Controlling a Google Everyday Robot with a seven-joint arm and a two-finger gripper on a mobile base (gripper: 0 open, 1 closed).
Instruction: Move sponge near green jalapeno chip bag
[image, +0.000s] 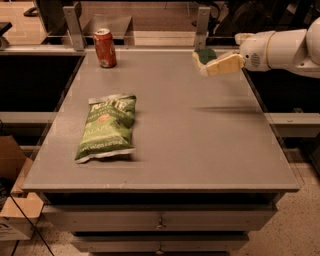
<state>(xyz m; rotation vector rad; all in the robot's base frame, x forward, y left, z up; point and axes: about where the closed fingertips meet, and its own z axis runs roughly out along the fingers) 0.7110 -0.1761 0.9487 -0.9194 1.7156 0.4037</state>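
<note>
The sponge (204, 54), dark green on top with a pale yellow edge, lies at the far right of the grey table (170, 135), partly hidden behind my gripper. My gripper (215, 65) reaches in from the right, its pale fingers in the air short of the sponge. The green jalapeno chip bag (105, 127) lies flat on the left half of the table, well apart from the sponge.
A red-orange soda can (105, 47) stands upright at the far left corner. Two metal posts (202, 22) rise along the table's back edge. A cardboard box (12, 200) sits on the floor at the left. Drawers are below the tabletop.
</note>
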